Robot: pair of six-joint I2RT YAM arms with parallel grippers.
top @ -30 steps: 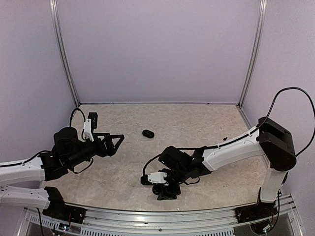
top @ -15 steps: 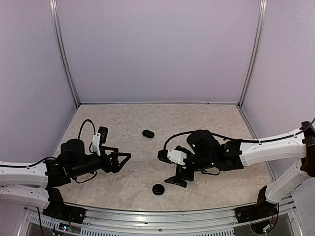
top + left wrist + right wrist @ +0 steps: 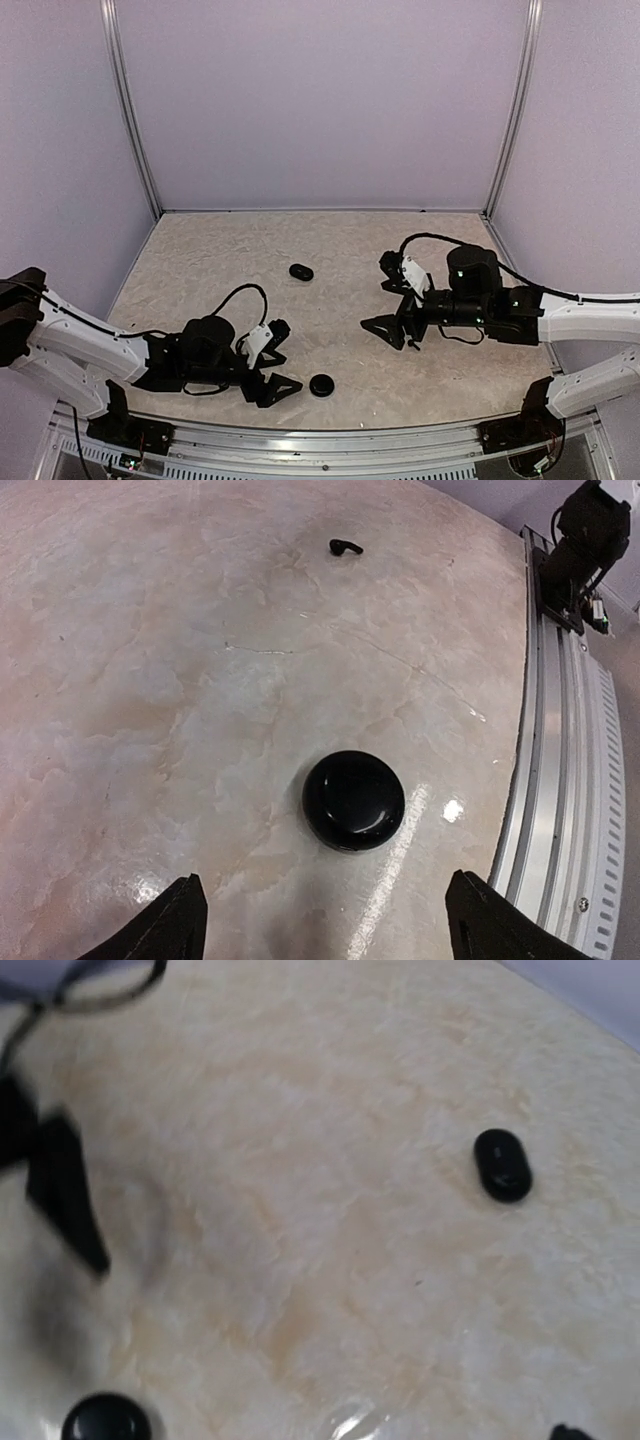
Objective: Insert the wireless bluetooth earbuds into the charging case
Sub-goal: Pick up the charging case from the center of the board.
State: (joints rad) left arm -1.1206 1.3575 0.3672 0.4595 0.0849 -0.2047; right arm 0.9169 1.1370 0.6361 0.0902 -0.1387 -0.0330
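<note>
The charging case (image 3: 353, 800) is a glossy black round pebble lying flat near the table's front edge (image 3: 321, 385). My left gripper (image 3: 333, 925) is open, its fingertips (image 3: 185, 920) wide apart just short of the case, which lies ahead of the gap and touches neither. From above, the left gripper (image 3: 290, 369) sits low, immediately left of the case. One tiny black earbud (image 3: 345, 547) lies far beyond it on the table. My right gripper (image 3: 376, 306) hovers open and empty right of centre. The right wrist view shows none of its own fingers for certain, but it shows the case (image 3: 105, 1421) at its lower left.
A second black oval pebble (image 3: 301, 271) lies at mid table, also in the right wrist view (image 3: 502, 1165). The metal rail (image 3: 555, 780) runs along the front edge just right of the case. Lavender walls enclose the back and sides.
The right gripper opened off the case, left it at the front edge and pulled back to the right. The left arm swung forward and down until its open gripper reached the case.
</note>
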